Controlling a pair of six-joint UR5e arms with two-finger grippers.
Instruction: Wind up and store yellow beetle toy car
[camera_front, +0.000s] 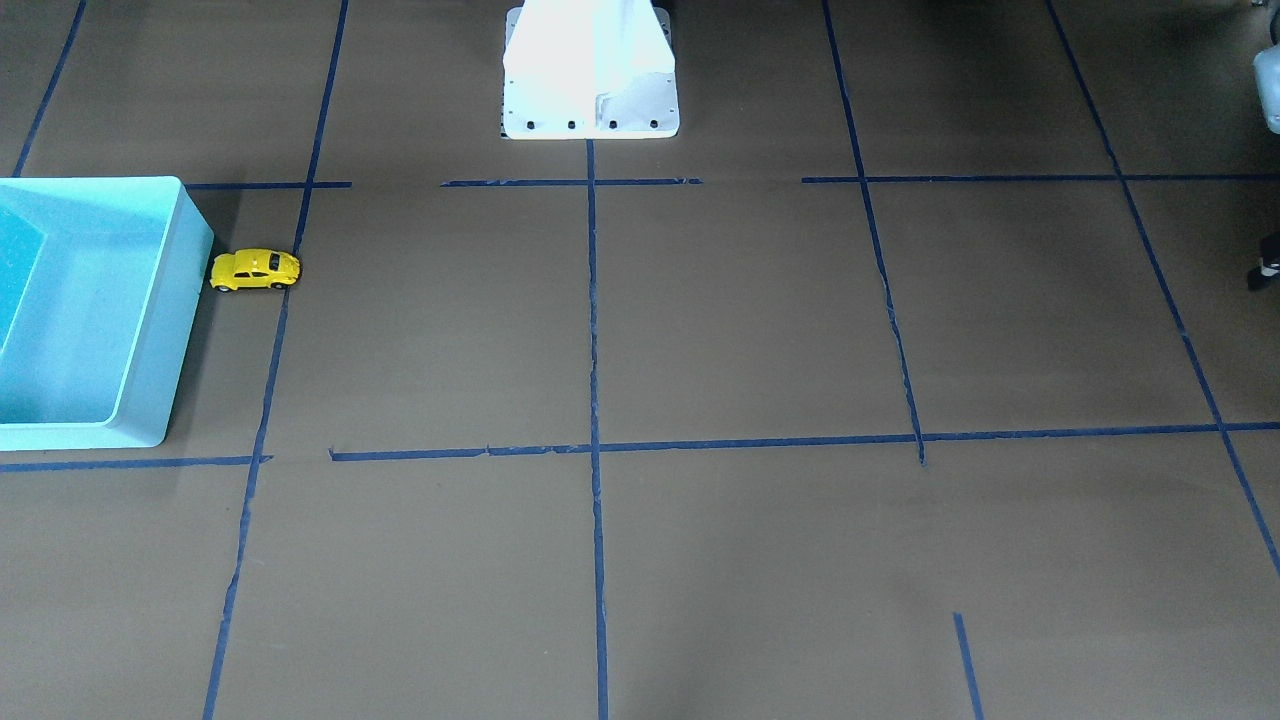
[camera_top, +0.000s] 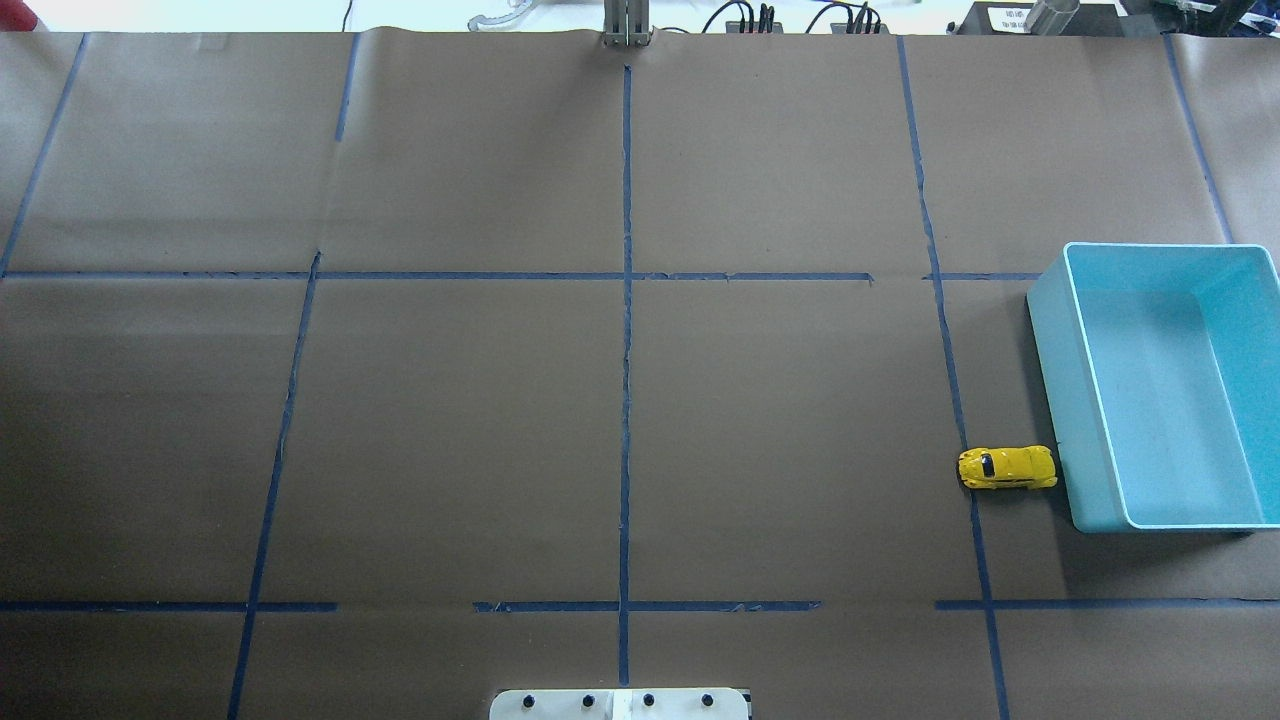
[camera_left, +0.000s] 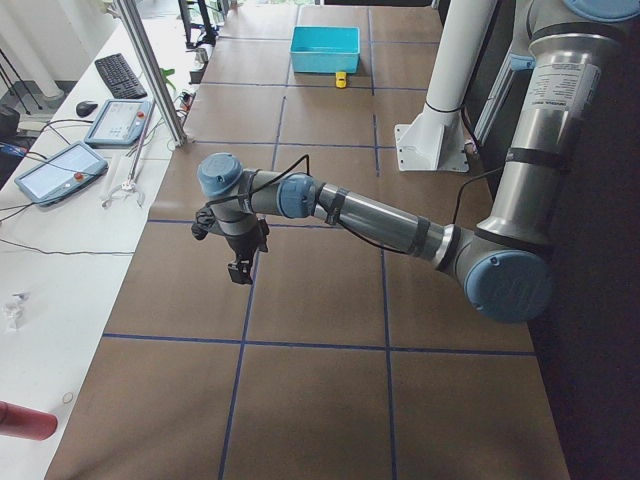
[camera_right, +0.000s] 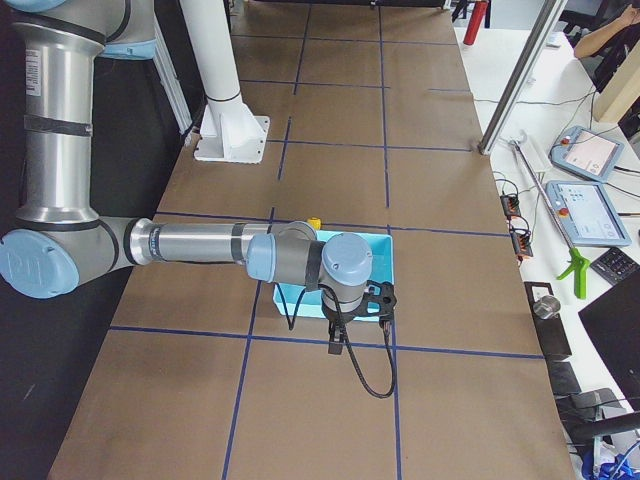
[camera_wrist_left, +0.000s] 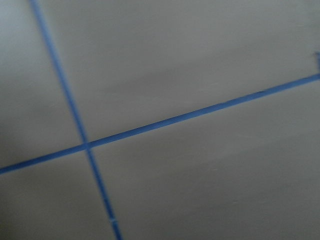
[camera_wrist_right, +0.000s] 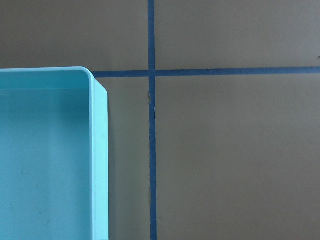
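The yellow beetle toy car stands on its wheels on the brown table, right beside the outer wall of the light blue bin. It also shows in the front view and, small, in both side views. My right gripper hangs above the table just past the bin's end away from the car. My left gripper hangs over the table's opposite end, far from the car. I cannot tell whether either gripper is open or shut. Neither holds the car.
The bin looks empty; its corner shows in the right wrist view. Blue tape lines cross the table. The white robot base stands at mid table edge. Tablets and a keyboard lie on the side benches.
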